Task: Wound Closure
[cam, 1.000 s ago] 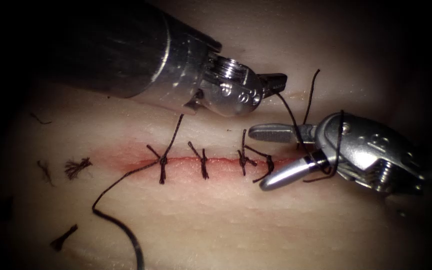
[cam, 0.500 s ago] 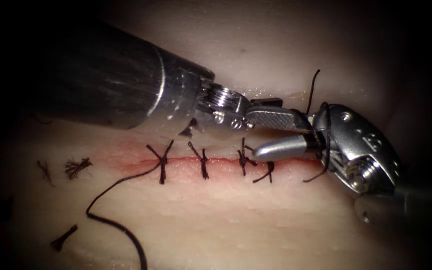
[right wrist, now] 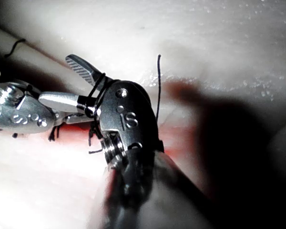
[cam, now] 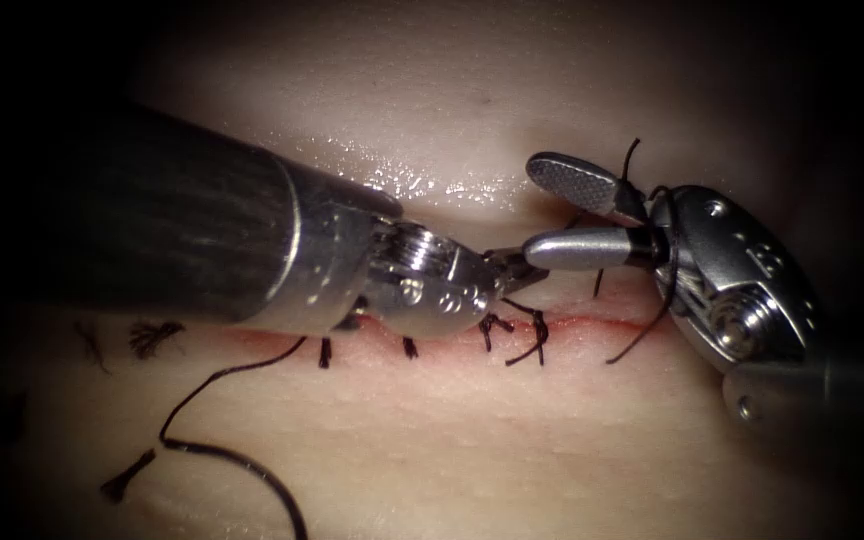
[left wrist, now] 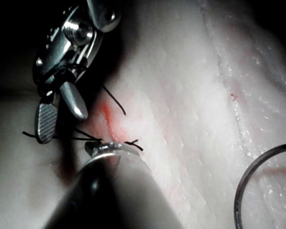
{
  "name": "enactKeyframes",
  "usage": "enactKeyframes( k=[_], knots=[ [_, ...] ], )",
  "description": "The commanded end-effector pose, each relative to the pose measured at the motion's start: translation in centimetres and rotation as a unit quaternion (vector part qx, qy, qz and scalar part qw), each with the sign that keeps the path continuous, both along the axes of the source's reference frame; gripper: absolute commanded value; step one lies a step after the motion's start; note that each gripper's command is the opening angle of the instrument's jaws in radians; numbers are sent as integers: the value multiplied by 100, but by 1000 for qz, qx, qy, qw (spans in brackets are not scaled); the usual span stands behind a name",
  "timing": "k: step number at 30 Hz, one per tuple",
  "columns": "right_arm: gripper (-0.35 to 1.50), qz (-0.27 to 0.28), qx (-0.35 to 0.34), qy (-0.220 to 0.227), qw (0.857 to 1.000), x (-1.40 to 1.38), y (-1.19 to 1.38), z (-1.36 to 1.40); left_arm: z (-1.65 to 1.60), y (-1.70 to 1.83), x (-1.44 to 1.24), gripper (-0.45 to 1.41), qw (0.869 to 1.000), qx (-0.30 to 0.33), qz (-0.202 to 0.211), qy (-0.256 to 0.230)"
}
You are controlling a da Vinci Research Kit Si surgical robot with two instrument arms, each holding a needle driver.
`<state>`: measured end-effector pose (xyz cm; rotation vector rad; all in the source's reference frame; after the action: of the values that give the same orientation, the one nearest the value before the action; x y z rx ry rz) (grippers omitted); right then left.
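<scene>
The cut (cam: 592,323) is running across the tissue (cam: 472,430) as a thin red line with red fluid (cam: 252,335) tinting its left end, and dark knotted stitches (cam: 537,335) are crossing it. The left tool (cam: 517,268) is lying right over the cut's left half, so its fat ribbed shaft and shiny wrist are blocking most of the stitches. Its small dark fingers are sitting just above the cut, close together at the tip; can't tell whether they're pinching thread. The right tool (cam: 552,215) is hanging above the cut's right part with its fingers (cam: 577,182) spread apart, one showing a cross-hatched pad, the other smooth and rounded, gripping nothing. Black thread (cam: 670,270) is looping around the base of those fingers and trailing down across the cut. A longer strand (cam: 222,415) is snaking off the leftmost stitch over the pale, glistening surface. A few frayed cut ends of thread (cam: 152,335) are lying off to the left. Can't spot the needle.
</scene>
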<state>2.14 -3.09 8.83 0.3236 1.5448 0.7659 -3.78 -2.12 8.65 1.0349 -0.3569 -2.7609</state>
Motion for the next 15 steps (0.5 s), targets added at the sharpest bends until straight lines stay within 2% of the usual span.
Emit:
enactKeyframes(
  k=[1,6,11,15],
  knots=[
    [66,2,2,-16,1000,5,-1,7,5,-4,-7,-45,1000,1,-3,-1],
    [66,28,10,-90,995,1,-2,7,0,-12,-11,-45,1000,3,-15,-6],
    [101,54,29,-181,982,-5,-3,10,-8,-20,-17,-45,1000,7,-28,0],
    [106,79,73,-200,974,-11,-3,16,-11,-21,-22,-45,1000,7,-31,3]
  ],
)
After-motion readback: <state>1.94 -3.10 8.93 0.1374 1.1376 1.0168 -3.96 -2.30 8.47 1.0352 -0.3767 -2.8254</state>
